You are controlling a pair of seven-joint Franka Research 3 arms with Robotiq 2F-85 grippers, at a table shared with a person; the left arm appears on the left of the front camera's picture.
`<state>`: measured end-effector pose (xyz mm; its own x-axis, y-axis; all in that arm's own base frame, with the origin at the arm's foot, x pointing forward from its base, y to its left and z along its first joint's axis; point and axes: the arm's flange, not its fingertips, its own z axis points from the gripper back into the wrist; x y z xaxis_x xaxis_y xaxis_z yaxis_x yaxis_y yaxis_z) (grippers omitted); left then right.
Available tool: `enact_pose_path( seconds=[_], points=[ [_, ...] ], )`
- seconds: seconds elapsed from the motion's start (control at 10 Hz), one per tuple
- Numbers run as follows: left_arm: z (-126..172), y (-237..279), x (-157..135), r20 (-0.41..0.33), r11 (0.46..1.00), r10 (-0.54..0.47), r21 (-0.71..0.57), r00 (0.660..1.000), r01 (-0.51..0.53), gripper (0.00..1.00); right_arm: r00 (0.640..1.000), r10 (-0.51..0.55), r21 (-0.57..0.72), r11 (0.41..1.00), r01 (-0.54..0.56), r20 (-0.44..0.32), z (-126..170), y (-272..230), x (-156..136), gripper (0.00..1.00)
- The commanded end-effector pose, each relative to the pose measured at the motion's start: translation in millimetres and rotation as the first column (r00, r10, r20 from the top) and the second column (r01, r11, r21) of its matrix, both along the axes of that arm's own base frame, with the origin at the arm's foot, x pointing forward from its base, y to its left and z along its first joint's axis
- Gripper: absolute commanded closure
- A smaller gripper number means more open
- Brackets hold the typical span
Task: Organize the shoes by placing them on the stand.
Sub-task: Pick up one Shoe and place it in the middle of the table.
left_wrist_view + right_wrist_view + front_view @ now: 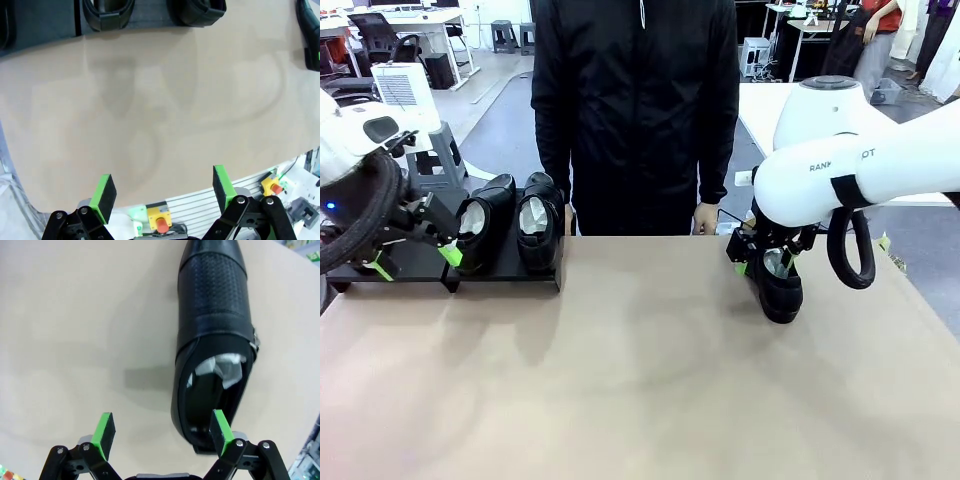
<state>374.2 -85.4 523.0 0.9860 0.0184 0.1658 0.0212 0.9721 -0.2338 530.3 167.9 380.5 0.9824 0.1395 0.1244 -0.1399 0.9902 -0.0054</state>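
Two glossy black shoes (485, 222) (540, 220) with white paper inside stand side by side on the low black stand (510, 272) at the table's far left. My left gripper (417, 261) hangs open just left of them, one green pad close to the nearer shoe. In the left wrist view it (164, 187) is open over bare table, with both shoes (107, 12) (197, 11) at the top edge. Another shoe (781, 292) lies on the table at the right. My right gripper (162, 430) is open just above its heel (215, 315), one finger over the shoe's opening.
A person in a black jacket (635, 100) stands at the far edge, one hand (705, 218) hanging near the table. The stand's left end holds another black shoe. Brown table surface (640, 380) stretches open between the two arms.
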Motion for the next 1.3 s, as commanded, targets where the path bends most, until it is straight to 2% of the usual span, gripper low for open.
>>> enact_pose_path(
  seconds=[0.0,0.4,0.5,0.8,1.0,1.1,1.2],
  points=[
    [0,1,2,0.0,1.0,-0.016,-0.014,1.0,0.016,0.0,0.999,-0.038,-0.004,0.999,0.038,0.039,-18,7,29,0.0],
    [0,1,2,0.0,1.0,-0.016,-0.014,1.0,0.016,0.0,0.997,-0.071,0.007,0.997,0.071,-0.014,-42,8,46,0.0],
    [0,1,2,0.0,1.0,-0.016,-0.014,1.0,0.016,0.0,0.998,-0.056,-0.008,0.998,0.056,-0.004,-43,7,45,0.0],
    [0,1,2,0.0,1.0,-0.016,-0.014,1.0,0.016,0.0,0.997,-0.075,-0.03,0.997,0.075,0.011,-43,6,43,0.54],
    [0,1,2,0.0,1.0,-0.016,-0.014,1.0,0.016,0.0,0.992,-0.122,-0.036,0.992,0.122,-0.016,-38,4,36,0.9],
    [0,1,2,0.0,1.0,-0.016,-0.014,1.0,0.016,0.0,0.99,-0.135,-0.036,0.99,0.134,-0.038,-38,2,34,1.0],
    [0,1,2,0.0,1.0,-0.016,-0.014,1.0,0.016,0.0,0.987,-0.149,-0.044,0.988,0.147,-0.055,-41,-1,35,1.0]
  ],
)
